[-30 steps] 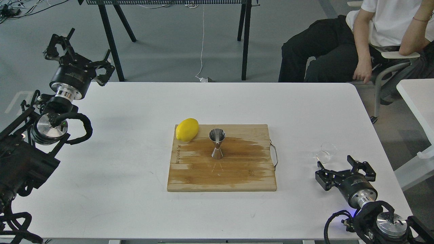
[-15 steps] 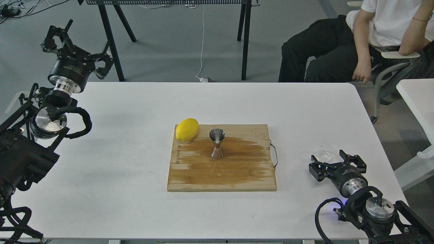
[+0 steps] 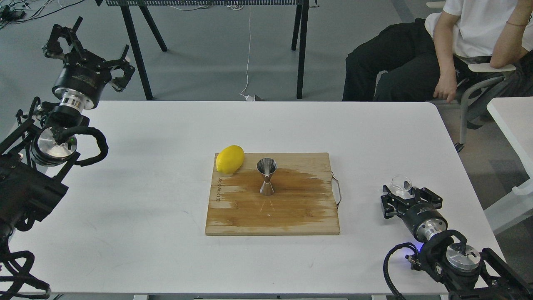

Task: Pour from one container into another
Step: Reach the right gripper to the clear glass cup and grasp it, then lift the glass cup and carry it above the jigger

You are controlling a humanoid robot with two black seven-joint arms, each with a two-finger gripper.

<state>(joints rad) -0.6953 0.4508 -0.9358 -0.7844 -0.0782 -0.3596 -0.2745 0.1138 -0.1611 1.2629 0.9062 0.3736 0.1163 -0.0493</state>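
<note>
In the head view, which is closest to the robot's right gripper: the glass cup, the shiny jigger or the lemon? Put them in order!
From the right gripper:
1. Glass cup, right at the fingertips, near the table's right edge.
2. Jigger, upright in the middle of the cutting board.
3. Lemon, at the board's far left corner.
</note>
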